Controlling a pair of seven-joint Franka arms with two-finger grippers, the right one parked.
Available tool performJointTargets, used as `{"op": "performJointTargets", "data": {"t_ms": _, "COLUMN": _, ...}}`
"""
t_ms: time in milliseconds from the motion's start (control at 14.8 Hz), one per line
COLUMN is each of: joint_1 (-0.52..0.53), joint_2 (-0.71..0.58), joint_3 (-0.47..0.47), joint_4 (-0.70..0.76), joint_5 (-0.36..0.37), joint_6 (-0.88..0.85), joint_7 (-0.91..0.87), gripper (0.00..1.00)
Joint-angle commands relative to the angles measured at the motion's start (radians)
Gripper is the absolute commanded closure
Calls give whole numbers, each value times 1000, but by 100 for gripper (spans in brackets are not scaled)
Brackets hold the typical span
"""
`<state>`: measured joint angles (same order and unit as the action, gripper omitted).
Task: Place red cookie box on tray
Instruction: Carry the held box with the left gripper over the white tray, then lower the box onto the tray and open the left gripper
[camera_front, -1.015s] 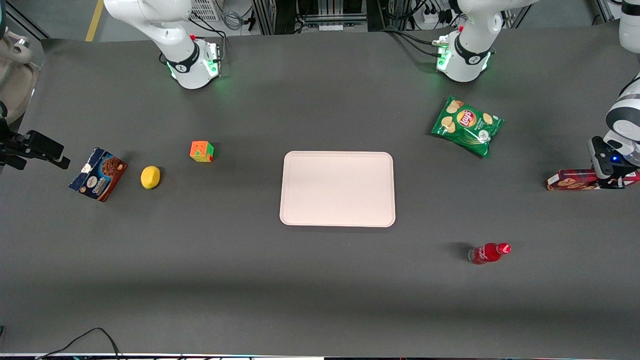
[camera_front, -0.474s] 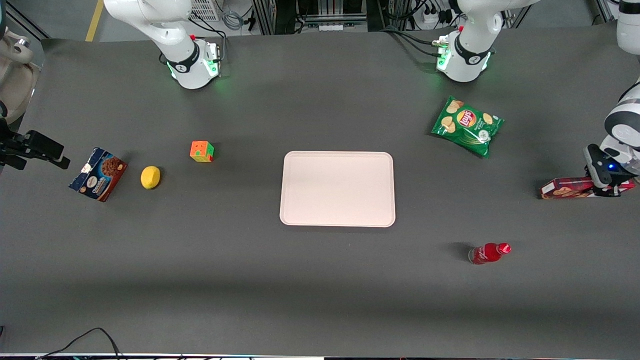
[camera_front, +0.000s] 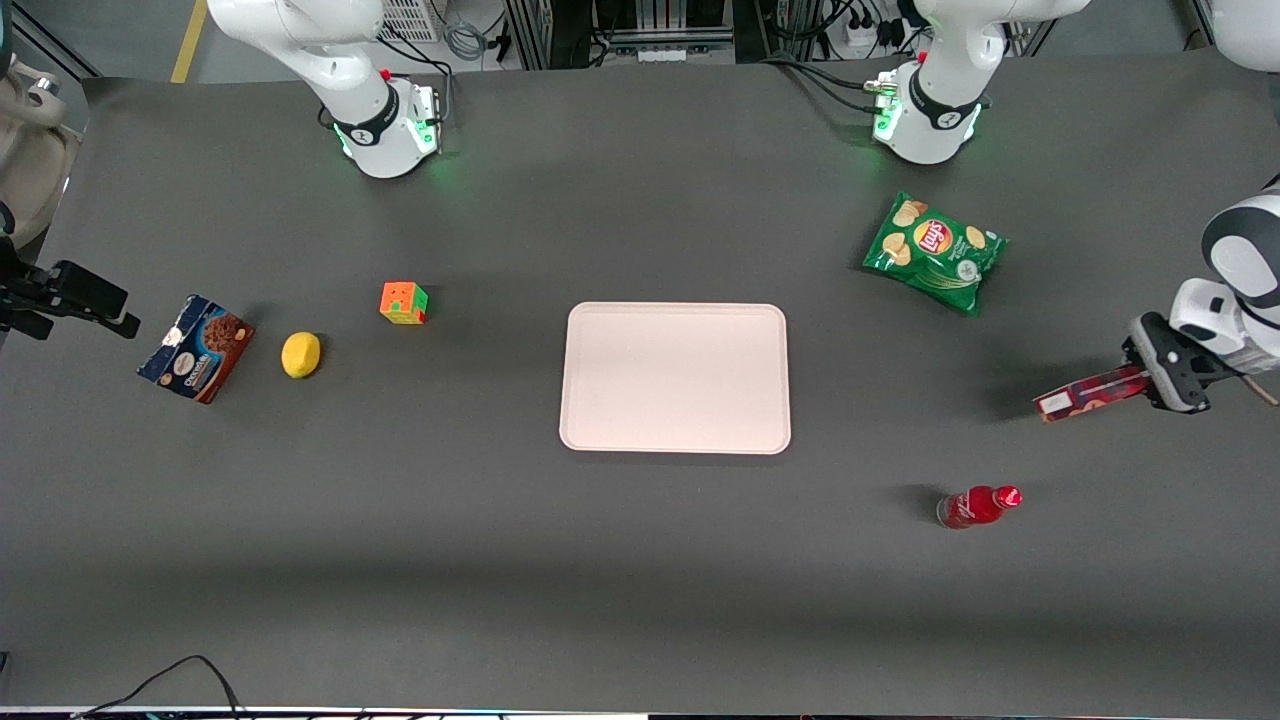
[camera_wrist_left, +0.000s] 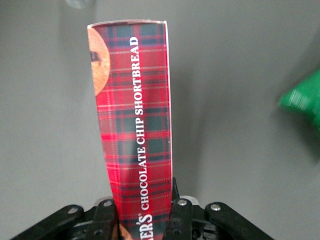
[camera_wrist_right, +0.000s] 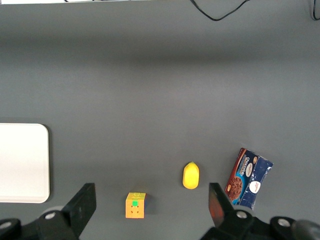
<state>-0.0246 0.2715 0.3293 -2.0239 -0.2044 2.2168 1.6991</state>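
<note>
Gripper (camera_front: 1150, 380) holds red cookie box (camera_front: 1085, 393) w/ fingers (camera_wrist_left: 181, 220) tight on it, lifted off desk (camera_front: 640, 560) near working arm's edge, well apart from tray (camera_front: 675, 440).

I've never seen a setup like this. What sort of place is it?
Probably a robotics lab. White robot arms are bolted to a dark grey mat-covered table, cables and equipment racks crowd its edge, and the working arm's hand, shut on a red plaid cookie box, practises well apart from a pale pink tray.
</note>
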Motion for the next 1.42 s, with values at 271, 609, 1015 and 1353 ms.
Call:
{"op": "performJointTargets", "data": {"t_ms": 271, "joint_1": -204, "joint_2": -210, "joint_3": -185, "joint_4": 128, "joint_5": 122, "joint_6": -414, "joint_7": -960, "gripper": 92}}
{"op": "performJointTargets", "data": {"t_ms": 609, "joint_1": -322, "joint_2": -204, "joint_3": -410, "joint_4": 126, "joint_5": 108, "joint_6": -354, "joint_7": -1684, "gripper": 92}}
{"op": "performJointTargets", "data": {"t_ms": 1015, "joint_1": -406, "joint_2": -26, "joint_3": -464, "joint_4": 117, "joint_5": 100, "joint_6": -129, "joint_7": -2084, "gripper": 92}}
{"op": "performJointTargets", "data": {"t_ms": 1353, "joint_1": -422, "joint_2": 100, "joint_3": -461, "joint_4": 45, "joint_5": 99, "joint_6": 135, "joint_7": -2116, "gripper": 91}}
